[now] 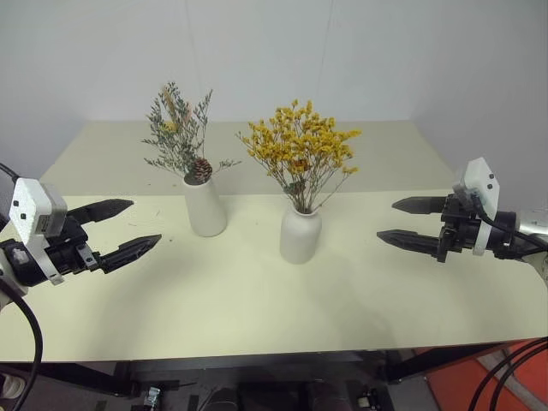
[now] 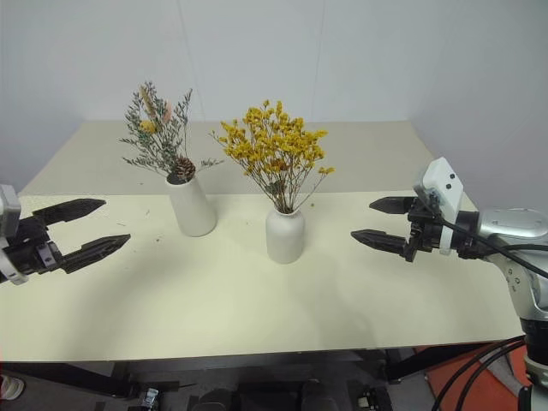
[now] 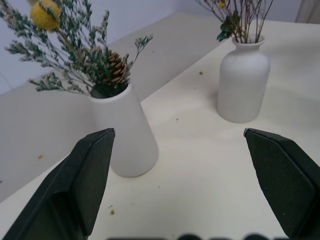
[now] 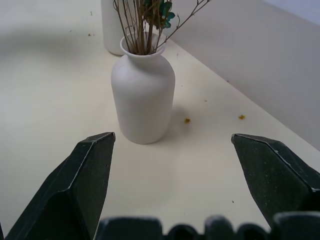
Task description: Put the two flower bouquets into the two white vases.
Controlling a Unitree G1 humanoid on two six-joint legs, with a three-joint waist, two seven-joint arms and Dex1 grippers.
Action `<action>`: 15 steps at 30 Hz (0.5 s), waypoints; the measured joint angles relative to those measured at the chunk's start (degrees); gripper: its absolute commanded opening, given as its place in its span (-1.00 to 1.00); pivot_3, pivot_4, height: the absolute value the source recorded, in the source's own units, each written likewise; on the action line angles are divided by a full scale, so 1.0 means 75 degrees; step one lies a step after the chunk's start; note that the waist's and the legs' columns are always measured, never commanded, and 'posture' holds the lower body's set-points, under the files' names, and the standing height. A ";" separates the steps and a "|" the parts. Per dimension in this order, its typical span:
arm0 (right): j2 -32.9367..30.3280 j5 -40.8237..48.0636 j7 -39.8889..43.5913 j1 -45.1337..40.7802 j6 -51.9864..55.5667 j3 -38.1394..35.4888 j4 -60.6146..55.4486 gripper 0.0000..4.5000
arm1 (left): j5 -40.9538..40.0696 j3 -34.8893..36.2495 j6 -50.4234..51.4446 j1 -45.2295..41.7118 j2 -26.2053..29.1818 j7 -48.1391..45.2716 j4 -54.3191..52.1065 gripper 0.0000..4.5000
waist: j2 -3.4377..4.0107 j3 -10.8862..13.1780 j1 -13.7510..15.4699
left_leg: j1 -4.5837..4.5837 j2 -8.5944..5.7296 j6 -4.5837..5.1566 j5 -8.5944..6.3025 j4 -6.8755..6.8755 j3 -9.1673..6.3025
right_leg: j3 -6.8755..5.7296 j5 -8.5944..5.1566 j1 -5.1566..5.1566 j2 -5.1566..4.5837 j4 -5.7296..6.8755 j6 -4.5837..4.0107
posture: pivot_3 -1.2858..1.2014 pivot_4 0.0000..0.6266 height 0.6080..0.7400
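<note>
Two white vases stand upright near the middle of the table. The tapered vase [image 1: 205, 205] holds the wispy grey-green bouquet [image 1: 178, 133] with a brown cone at its mouth. To its right, the rounded narrow-necked vase [image 1: 300, 235] holds the yellow-orange bouquet [image 1: 301, 150] on brown stems. My left gripper [image 1: 134, 225] hovers open to the left of the tapered vase, apart from it, with nothing between its fingers. My right gripper [image 1: 402, 222] hovers open to the right of the rounded vase, also apart and holding nothing. Both point inward toward the vases.
The cream table [image 1: 257, 308] runs back to a pale wall. Small dried crumbs lie scattered on the tabletop around the vases. An orange object [image 1: 479, 381] sits on the floor beyond the table's front right corner.
</note>
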 measured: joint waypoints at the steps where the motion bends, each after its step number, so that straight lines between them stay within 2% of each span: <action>1: -0.0022 -0.0002 0.0000 0.0038 0.0000 -0.0008 -0.0007 0.97 | -0.0040 -0.0001 -0.0030 -0.0002 0.0009 0.0025 0.0000 1.00 | 0.0000 0.0000 0.0000 | 0.0000 0.0001 0.0000 0.0000 0.0000 0.0000 | 0.0000 0.0000 0.0000 0.0001 0.0000 0.0000 | 0.03 -0.52 1.00; 15: -0.0029 0.0083 -0.0209 0.0527 0.0001 -0.0164 -0.0464 0.97 | -0.0318 -0.0116 -0.0195 -0.0159 0.0369 0.0103 0.0235 1.00 | 0.0000 0.0000 0.0000 | 0.0001 0.0001 0.0000 0.0000 -0.0002 0.0000 | 0.0000 -0.0002 0.0000 0.0000 -0.0001 0.0001 | 0.03 -0.52 1.00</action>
